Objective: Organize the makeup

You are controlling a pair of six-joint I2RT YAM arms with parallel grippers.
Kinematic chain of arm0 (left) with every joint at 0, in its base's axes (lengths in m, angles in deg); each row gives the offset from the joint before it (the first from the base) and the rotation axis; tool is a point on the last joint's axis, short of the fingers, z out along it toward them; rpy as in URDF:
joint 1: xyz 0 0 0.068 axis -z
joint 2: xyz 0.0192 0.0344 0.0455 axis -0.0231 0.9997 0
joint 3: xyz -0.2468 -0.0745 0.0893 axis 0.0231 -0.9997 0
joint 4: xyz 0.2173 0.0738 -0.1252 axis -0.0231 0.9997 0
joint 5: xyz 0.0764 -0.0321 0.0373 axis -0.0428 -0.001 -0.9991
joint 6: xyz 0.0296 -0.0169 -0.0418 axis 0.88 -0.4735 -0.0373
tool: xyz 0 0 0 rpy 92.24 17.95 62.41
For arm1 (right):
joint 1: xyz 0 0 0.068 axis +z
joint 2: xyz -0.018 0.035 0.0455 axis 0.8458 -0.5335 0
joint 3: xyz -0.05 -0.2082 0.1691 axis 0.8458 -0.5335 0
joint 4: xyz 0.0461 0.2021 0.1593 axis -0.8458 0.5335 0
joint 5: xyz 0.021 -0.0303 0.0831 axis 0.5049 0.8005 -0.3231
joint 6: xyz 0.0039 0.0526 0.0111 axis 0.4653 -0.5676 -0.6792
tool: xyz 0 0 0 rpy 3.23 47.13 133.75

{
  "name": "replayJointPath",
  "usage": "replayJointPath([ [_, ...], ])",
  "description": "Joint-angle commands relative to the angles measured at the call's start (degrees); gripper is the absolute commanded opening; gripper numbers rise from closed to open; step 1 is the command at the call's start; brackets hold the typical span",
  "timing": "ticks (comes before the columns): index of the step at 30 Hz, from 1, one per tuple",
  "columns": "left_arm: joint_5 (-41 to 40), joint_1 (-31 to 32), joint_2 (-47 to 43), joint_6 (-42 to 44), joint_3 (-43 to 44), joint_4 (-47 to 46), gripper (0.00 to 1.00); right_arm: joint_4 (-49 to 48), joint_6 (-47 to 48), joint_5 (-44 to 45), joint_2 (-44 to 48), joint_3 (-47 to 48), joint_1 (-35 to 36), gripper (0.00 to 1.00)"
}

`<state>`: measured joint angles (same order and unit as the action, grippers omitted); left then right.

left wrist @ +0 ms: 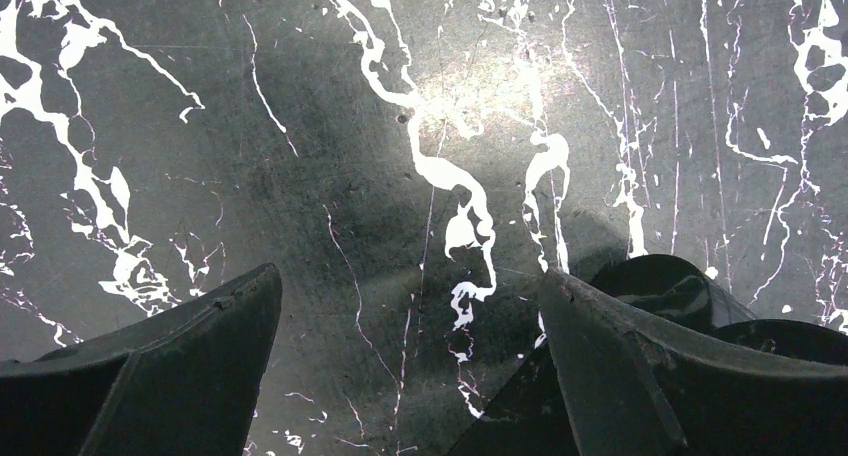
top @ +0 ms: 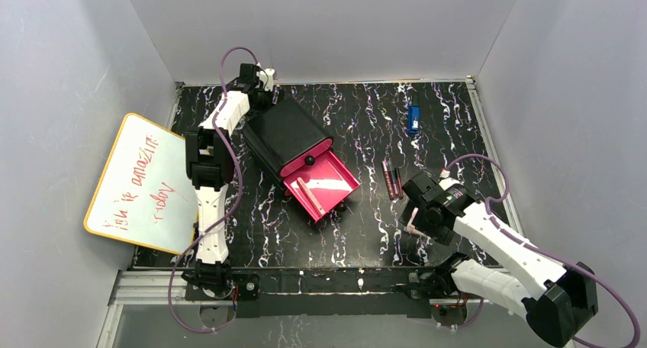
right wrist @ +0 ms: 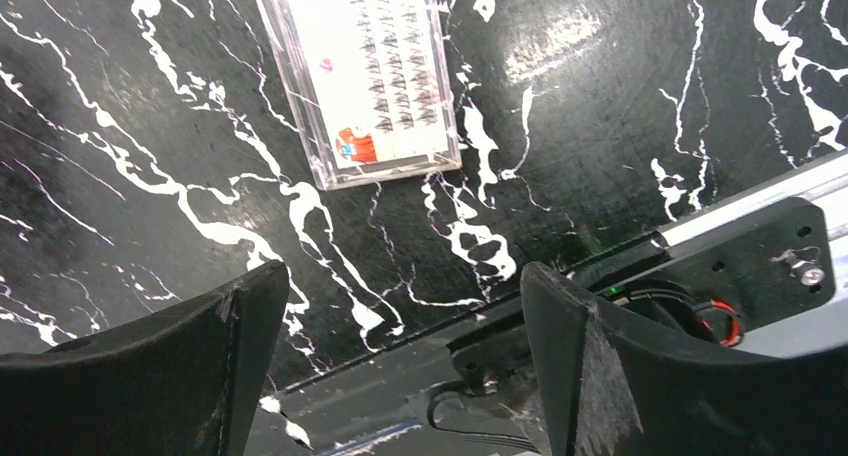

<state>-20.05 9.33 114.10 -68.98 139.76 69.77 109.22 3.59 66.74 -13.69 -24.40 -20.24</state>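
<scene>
Right gripper [right wrist: 400, 276] hangs over the tabletop inside the near rail [right wrist: 810, 181] at 4 o'clock, jaws wide and empty.
A clear lash palette [right wrist: 365, 71] lies flat just beyond it, open tabletop either side. At 3 o'clock lie dark-red sticks [top: 391, 180], at 1 a blue object [top: 413, 119]. A black box [top: 290, 134] with its pink drawer [top: 324, 184] open blocks centre-left; the left gripper [left wrist: 410, 286], jaws wide, sits behind at 11.

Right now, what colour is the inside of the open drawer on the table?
Bright pink. The open drawer shows best in the top external view.
</scene>
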Motion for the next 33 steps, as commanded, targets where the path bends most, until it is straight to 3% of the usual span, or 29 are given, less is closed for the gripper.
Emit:
replayJointPath([
  [1, 3.0, 1.2, 0.5, -0.3, 1.4, 1.9, 0.99, -4.9, -4.1, 3.4, -1.1, -0.8, -0.2, 0.95],
  [10, 2.9, 1.2, 0.6, -0.2, 1.1, 1.7, 0.98, -12.0, -2.1, 4.8, -8.5, -1.2, -1.4, 0.99],
  [19, 3.1, 1.2, 1.2, -0.2, 1.4, 1.7, 0.98, -21.1, 11.5, -5.1, -8.8, -3.4, -19.5, 0.99],
  [22, 3.1, 1.2, 1.2, -0.1, 1.4, 1.7, 0.98, -23.3, 14.2, -7.2, -9.8, -4.1, -22.4, 0.99],
  [33, 2.9, 1.1, 1.6, 0.0, 1.4, 1.9, 0.98, -31.8, 19.1, -13.9, -13.8, -8.5, -23.1, 0.99],
])
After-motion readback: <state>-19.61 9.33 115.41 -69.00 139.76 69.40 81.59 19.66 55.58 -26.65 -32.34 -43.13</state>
